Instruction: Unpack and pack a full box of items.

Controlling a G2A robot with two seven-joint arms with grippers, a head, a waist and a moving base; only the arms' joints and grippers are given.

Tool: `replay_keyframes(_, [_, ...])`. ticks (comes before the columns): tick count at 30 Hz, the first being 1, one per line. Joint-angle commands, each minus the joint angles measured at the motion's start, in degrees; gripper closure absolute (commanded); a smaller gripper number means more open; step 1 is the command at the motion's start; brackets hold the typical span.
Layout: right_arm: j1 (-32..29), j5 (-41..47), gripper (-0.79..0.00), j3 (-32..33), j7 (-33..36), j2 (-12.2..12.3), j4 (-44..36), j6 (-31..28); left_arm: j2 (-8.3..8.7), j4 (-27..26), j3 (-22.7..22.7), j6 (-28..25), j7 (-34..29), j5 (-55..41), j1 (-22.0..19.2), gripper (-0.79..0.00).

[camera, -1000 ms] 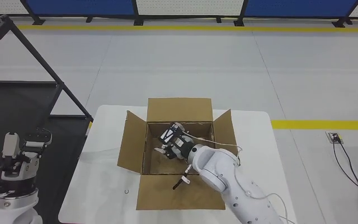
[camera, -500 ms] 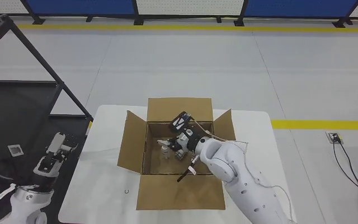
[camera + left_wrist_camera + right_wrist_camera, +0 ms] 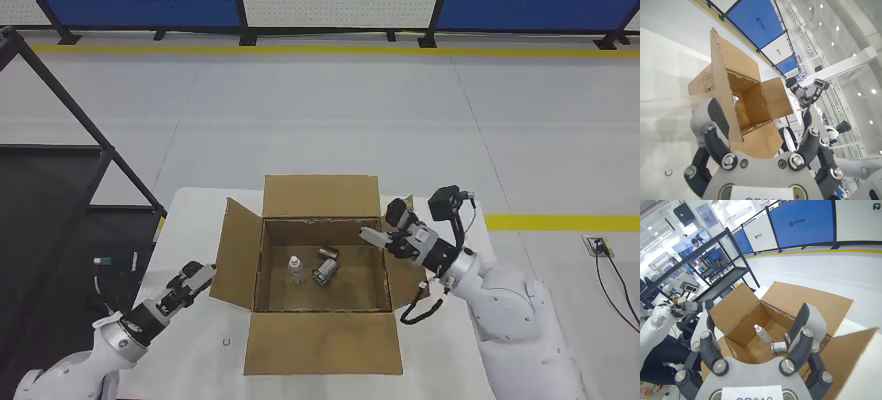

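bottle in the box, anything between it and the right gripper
Partly. The metal part lies on the box floor beside the bottle, on the side toward the open right gripper, which hovers by the box's right wall. The box is open on top, so nothing covers the bottle from above.

White rectangular table (image 3: 200,240) carries open brown cardboard box (image 3: 322,195). Box sits mid-table, bottom flat on tabletop. Its four flaps are spread outward: far and near flaps lie low, side flaps angle upward. Small dark open metal ring (image 3: 227,343) lies flat on tabletop, just off box's near corner on robot's left, beside near flap, not touching box.
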Motion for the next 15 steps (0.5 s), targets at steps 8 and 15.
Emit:
replay_keyframes(8, [-11.3, 5.1, -0.785, 12.1, -0.4, 1.8, -8.5, 3.9, 0.31, -0.2, 6.1, -0.8, -3.0, 1.7, -1.6, -0.785])
replay_keyframes(15, [-9.1, 8.3, -0.785, 12.0, 7.6, 2.8, -1.8, 7.6, 0.26, 2.8, 11.5, 1.0, -3.6, 0.7, -5.3, -0.785])
